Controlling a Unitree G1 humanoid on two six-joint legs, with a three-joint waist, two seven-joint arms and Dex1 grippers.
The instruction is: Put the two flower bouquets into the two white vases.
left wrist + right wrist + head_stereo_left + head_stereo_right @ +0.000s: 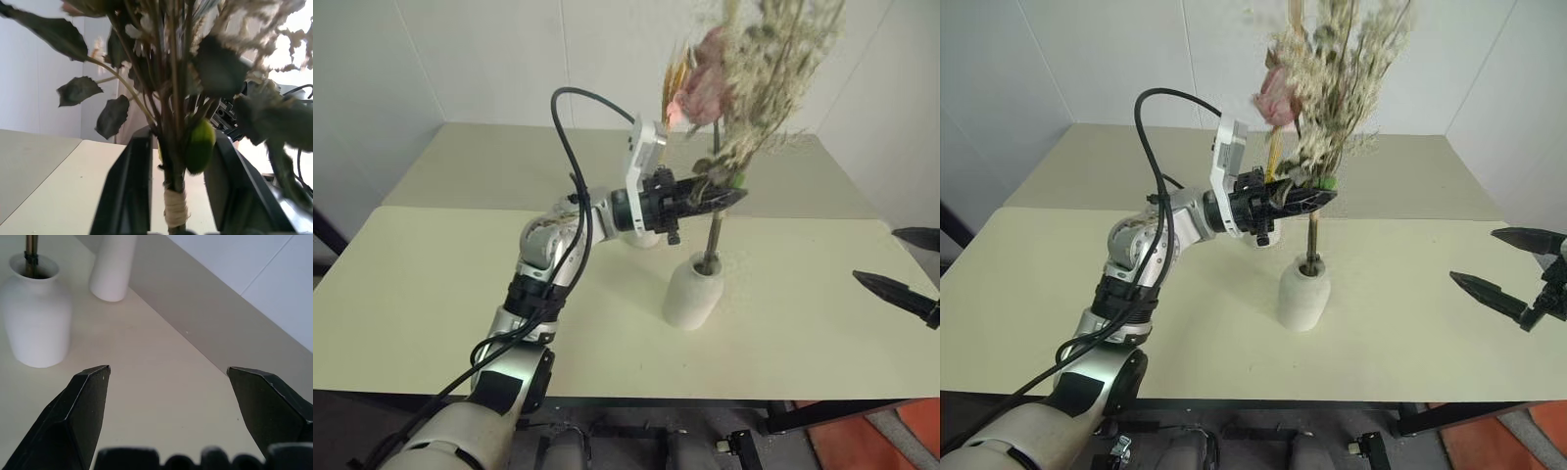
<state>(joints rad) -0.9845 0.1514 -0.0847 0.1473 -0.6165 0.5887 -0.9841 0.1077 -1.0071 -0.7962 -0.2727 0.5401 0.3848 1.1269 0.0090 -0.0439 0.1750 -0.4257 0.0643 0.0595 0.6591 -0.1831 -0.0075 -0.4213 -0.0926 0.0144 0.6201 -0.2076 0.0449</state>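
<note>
1. Reaches in level from 9 o'clock with the left gripper [729, 196], black fingers spread to either side of the rose bouquet [1332, 88], a little slack on both sides, nothing pinched.
2. In the left wrist view, shows the brown stems [171, 161] upright between those fingers, with a round green bud [199, 147] against one finger and a pale twine wrap [175, 208] lower down.
3. At 12 o'clock above the gripper: pink rose, white filler and dark leaves, fanned wide and blurred.
4. At 6 o'clock below the gripper: stems down in the neck of the rounded white vase [693, 292], upright on the cream table [431, 294].
5. At 10 o'clock from that vase, just behind the left wrist: the tall white cylinder vase [112, 264], upright, close by but apart from the rounded one.
6. Above the wrist, at 11 o'clock from the gripper: yellow-orange wheat stalks [1273, 152] with a small pink bloom [1273, 93], lower ends hidden behind the wrist; cannot tell whether seated in the cylinder.
7. Loops a black cable [570, 166] up over the left forearm.
8. Far out at 3 o'clock from the rounded vase: the right gripper [1474, 257], fingers wide apart, empty, above the table and well clear of both vases.
</note>
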